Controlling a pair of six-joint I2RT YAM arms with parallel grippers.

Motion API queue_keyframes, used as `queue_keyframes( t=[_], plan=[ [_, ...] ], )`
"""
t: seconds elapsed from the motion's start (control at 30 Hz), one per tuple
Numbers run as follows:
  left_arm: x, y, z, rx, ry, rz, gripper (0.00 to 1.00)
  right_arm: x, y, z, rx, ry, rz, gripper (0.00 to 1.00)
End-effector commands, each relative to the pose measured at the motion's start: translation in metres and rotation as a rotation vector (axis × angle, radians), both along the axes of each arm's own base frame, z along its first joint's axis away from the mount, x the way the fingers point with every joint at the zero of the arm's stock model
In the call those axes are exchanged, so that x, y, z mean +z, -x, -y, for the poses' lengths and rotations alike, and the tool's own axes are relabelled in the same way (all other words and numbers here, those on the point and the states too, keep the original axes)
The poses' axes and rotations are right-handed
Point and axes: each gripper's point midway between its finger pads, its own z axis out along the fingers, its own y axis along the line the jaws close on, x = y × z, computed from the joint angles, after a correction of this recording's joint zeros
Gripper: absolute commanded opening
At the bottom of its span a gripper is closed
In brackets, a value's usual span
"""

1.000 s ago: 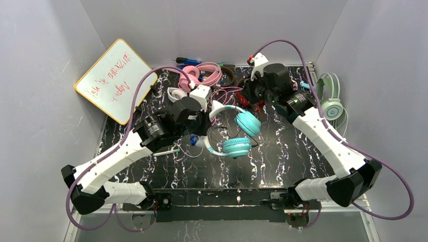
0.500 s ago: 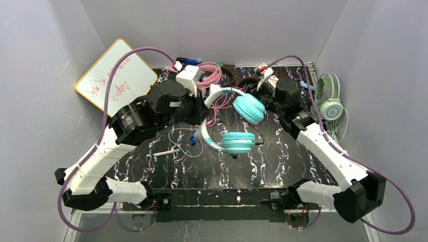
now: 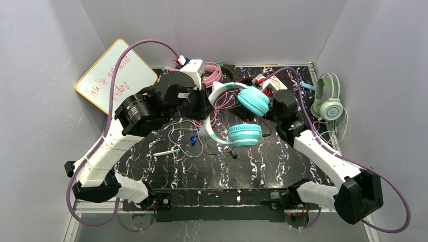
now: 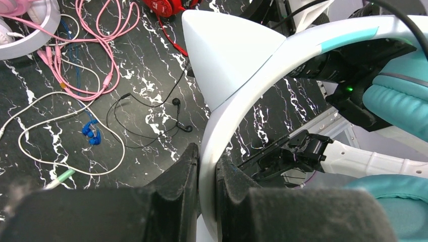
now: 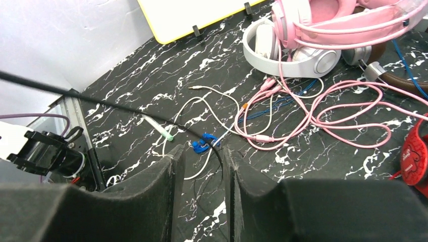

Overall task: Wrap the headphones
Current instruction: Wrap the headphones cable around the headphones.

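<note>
The teal headphones (image 3: 246,135) with a white cat-ear headband (image 4: 237,65) hang above the table's middle. My left gripper (image 4: 207,154) is shut on that headband, both pads pressed flat against it. The upper teal cup (image 3: 254,101) sits just in front of my right gripper (image 5: 203,151), which is open. The thin black cord (image 5: 101,101) of these headphones runs in from the left and drops loosely through the gap by one fingertip. The pink headphones (image 5: 343,20) and white headphones (image 5: 282,55) lie at the back, and the mint green headphones (image 3: 328,103) lie at the right edge.
A whiteboard (image 3: 116,75) leans at the back left. Pink cable loops (image 5: 328,116), a white cable, a white-and-green pen, blue earbuds (image 5: 204,142) and black earbuds (image 4: 176,103) lie on the black marbled table (image 3: 282,166). Red headphones (image 5: 416,151) lie behind.
My left arm has lifted the teal headphones. My right gripper has come forward beside the upper cup, and its jaws have opened.
</note>
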Motion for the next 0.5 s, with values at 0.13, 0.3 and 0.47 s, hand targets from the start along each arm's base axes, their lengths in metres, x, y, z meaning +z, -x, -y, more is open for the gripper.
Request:
queue_keyframes(
  t=[0.13,0.3,0.47],
  plan=[
    [0.036,0.005,-0.004,0.052,0.158,0.016,0.00,0.019,0.010,-0.004,0.059,-0.101,0.103,0.51],
    [0.041,0.002,-0.006,0.080,0.172,0.022,0.00,0.010,0.006,-0.007,0.052,-0.120,0.080,0.51],
    [0.045,0.001,-0.008,0.099,0.202,0.024,0.00,-0.007,0.013,-0.010,0.079,-0.153,0.025,0.57]
  ],
)
